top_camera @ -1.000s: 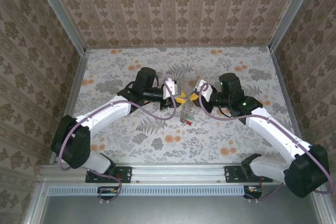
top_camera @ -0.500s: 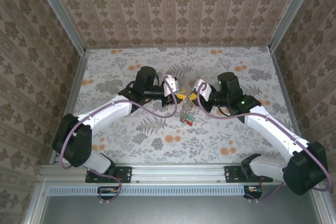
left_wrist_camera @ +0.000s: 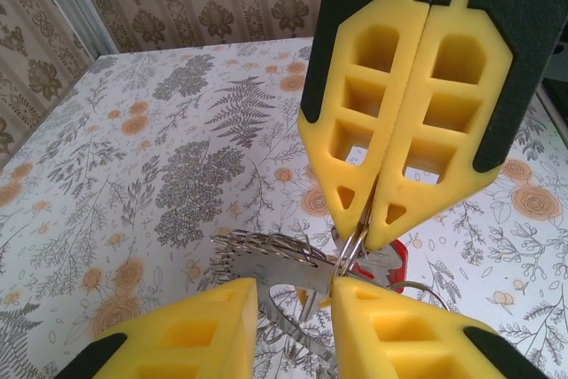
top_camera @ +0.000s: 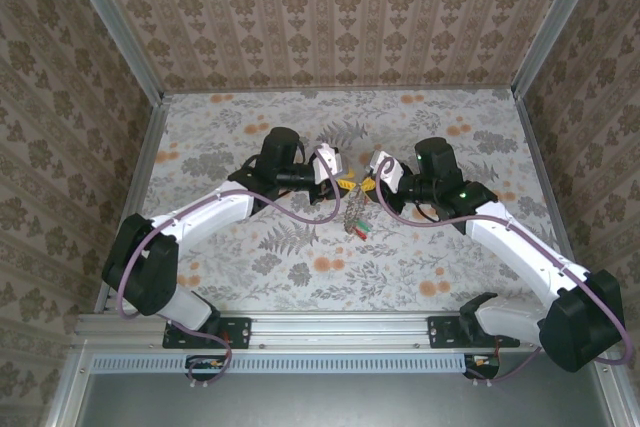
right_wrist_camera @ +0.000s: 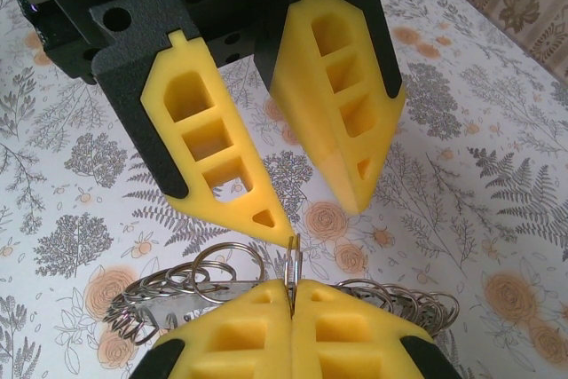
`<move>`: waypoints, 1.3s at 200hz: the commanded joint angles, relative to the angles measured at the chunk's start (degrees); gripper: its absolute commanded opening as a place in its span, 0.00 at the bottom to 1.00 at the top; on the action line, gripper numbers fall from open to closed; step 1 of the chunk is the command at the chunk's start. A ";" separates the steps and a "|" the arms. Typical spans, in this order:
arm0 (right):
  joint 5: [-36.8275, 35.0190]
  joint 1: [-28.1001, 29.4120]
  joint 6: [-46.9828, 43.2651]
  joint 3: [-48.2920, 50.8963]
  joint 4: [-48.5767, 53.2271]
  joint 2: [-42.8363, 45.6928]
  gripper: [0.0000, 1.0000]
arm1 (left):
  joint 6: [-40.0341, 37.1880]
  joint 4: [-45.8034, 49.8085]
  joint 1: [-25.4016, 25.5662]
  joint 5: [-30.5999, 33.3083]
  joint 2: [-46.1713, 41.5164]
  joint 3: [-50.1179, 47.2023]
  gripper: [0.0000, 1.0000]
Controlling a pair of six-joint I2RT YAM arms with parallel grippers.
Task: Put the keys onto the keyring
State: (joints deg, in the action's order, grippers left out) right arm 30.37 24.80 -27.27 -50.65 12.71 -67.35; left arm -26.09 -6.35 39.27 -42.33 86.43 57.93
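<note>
"So, how much is judged done?"

"Part of it, it seems. The ring [left_wrist_camera: 257, 250] is held between the two grippers, apparently lifted off the table [top_camera: 250, 127]. Keys [top_camera: 358, 232] with red and green heads are seen hanging under it, so those are taken as already threaded. Whether a yellow one is on it cannot be told."

"How is the ring gripped?"

"The right gripper [left_wrist_camera: 366, 239] is clenched on a thin loop of it, with the wire pinched between pads that are pressed together. The left gripper [right_wrist_camera: 324, 224] is released part-way. Its jaws are set apart, one tip is laid against that same loop, and nothing is seen clamped between them."

"What is left?"

"Probably the loop is being worked open at the pinched spot. Any key not yet on would then have to be fed through and slid round."

"And containers?"

"The ring alone is used as a holder. The red key [left_wrist_camera: 397, 264] is seen just beside the coil, under the right gripper's tips."
</note>
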 commanded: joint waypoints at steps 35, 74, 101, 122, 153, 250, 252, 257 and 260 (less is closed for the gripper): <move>1.44 0.27 -1.05 -1.33 -0.34 1.08 0.00 | -0.69 1.38 0.11 0.63 -0.67 1.59 0.29; 3.15 0.25 0.45 -0.40 -2.65 1.52 0.00 | -1.20 1.07 -0.15 0.50 -2.45 -0.04 0.29; 3.30 0.25 0.75 -0.41 -2.54 1.35 0.00 | -0.90 -0.14 -0.51 0.45 -3.55 -1.63 0.29; 3.16 0.25 0.64 -0.58 -1.96 1.26 0.00 | -1.58 0.16 -0.51 -0.21 -4.20 -2.09 0.29; 3.18 0.25 0.75 -0.67 -1.62 1.35 0.00 | -3.17 2.08 -0.68 -0.31 -5.61 -2.29 0.29; 5.31 0.25 -0.49 -0.85 -0.54 0.82 0.00 | -5.45 3.78 -0.86 -0.45 -7.08 -2.71 0.28; 5.31 0.25 -0.50 -0.81 -0.57 0.82 0.00 | -5.64 4.04 -0.86 -0.45 -7.03 -2.58 0.28; 5.31 0.25 -0.67 -0.84 -0.70 0.82 0.00 | -6.33 4.87 -0.86 -0.35 -6.90 -2.28 0.28; 5.36 0.25 -0.75 -0.85 -0.67 0.82 0.00 | -6.78 5.66 -0.86 -0.24 -6.77 -2.07 0.29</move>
State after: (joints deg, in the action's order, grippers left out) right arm 32.88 24.80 -26.94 -50.65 12.29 -67.35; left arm -29.50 -4.75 38.59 -41.98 80.14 55.46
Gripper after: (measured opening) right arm 0.062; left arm 0.279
